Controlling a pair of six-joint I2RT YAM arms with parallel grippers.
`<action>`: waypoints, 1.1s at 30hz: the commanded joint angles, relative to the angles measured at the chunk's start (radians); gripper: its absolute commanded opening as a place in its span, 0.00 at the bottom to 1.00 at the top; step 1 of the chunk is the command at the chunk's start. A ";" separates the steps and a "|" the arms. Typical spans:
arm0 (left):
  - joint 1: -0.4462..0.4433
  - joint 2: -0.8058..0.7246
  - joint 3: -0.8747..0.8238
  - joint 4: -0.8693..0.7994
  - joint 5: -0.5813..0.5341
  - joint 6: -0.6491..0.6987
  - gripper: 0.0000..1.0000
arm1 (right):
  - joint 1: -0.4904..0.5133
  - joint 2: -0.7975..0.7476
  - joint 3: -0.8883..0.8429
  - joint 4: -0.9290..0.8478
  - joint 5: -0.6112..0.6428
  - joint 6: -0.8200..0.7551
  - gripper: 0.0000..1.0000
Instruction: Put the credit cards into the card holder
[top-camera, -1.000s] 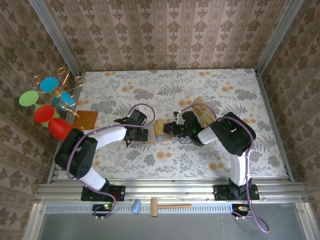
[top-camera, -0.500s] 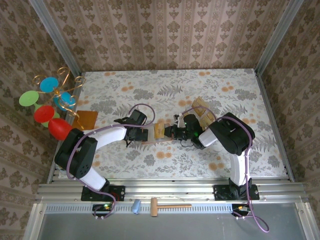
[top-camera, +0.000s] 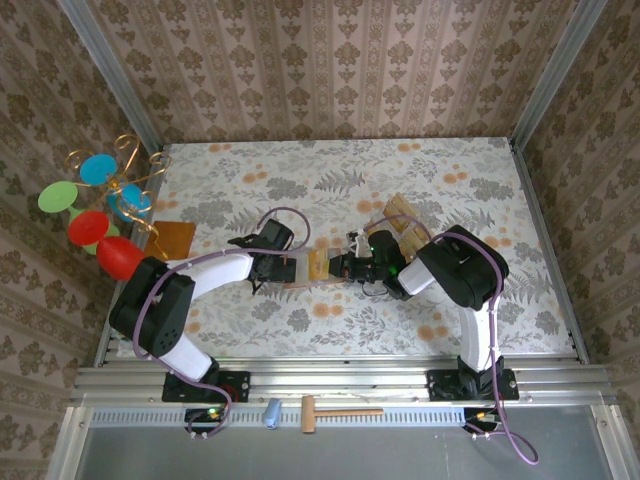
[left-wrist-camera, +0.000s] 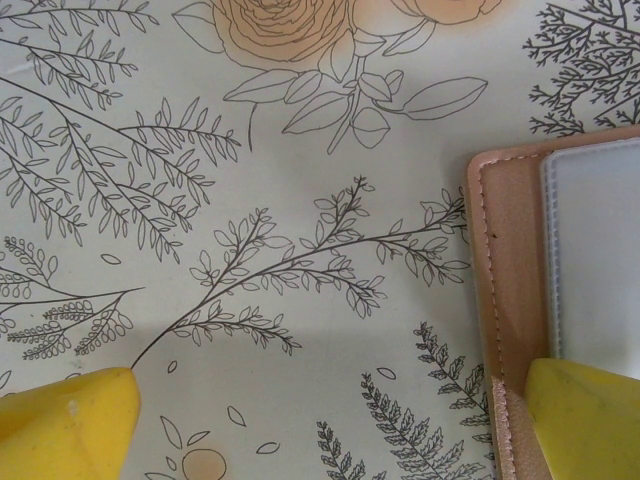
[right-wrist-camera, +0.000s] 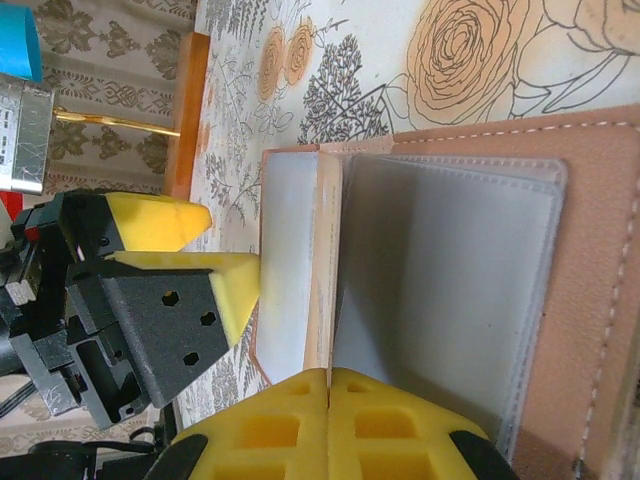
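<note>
Right hand (right-wrist-camera: 328, 375) pinches a credit card (top-camera: 318, 263) over the card holder (right-wrist-camera: 590, 250), left hand (left-wrist-camera: 325, 400) wide beside it

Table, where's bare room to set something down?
Bare: the far strip of the table along the back wall, and the near strip at its front edge. Crowded: the middle, where left gripper and right gripper meet at the card holder, credit cards just beyond.

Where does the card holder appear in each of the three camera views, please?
Top external: the card holder lies slightly left of the picture's centre.
Left wrist: at the right edge, its pink stitched border and a clear pocket.
Right wrist: centre to right, lying open, clear pockets showing.
Shared landmark: the left gripper, open, one yellow fingertip at the holder's edge.
</note>
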 joint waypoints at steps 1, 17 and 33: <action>0.006 0.024 0.007 -0.041 -0.012 -0.008 1.00 | 0.008 0.029 -0.033 -0.037 -0.023 -0.035 0.00; 0.006 0.027 0.007 -0.039 -0.010 -0.009 1.00 | 0.008 0.025 -0.028 -0.115 -0.027 -0.011 0.00; 0.006 0.027 0.008 -0.039 -0.006 -0.010 1.00 | 0.008 0.021 -0.008 -0.246 -0.027 -0.001 0.00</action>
